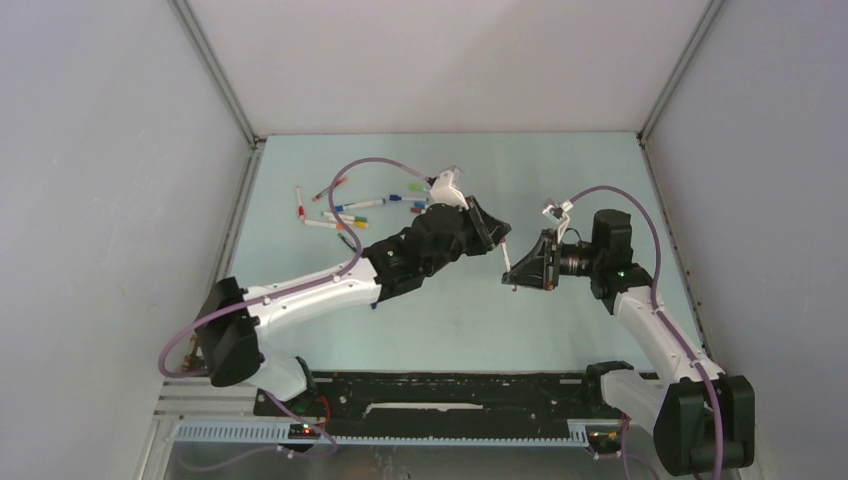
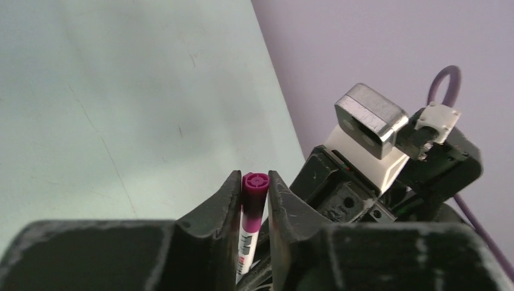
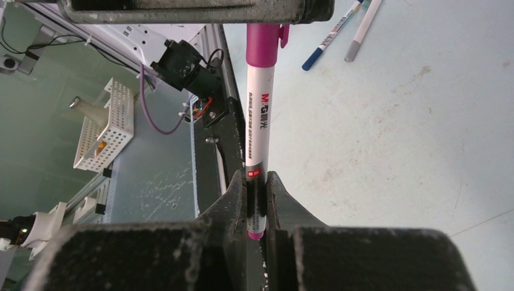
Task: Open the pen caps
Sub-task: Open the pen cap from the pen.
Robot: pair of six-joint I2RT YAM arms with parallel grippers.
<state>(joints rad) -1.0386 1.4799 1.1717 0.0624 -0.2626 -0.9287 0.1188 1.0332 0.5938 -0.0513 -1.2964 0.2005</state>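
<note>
Pen cap (image 2: pixel 255 193) between left tool (image 2: pixel 254 176) fingers, grip unclear; right tool (image 3: pixel 257 177) clamps pen (image 3: pixel 257 121).

Pale grey walls (image 1: pixel 450 60) enclose a light green table (image 1: pixel 450 320)

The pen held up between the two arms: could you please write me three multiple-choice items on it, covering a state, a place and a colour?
1. How is the right gripper?
A open and empty
B shut on the pen
C shut on nothing
2. Where is the pen cap?
A between the right gripper's fingers
B between the fingers of the left gripper
C out of every view
3. What colour is that cap?
A green
B orange
C magenta

Key: B, its fingers clamp the barrel's lower end; B, the left wrist view shows both fingers flanking it; C, magenta in both wrist views.
</note>
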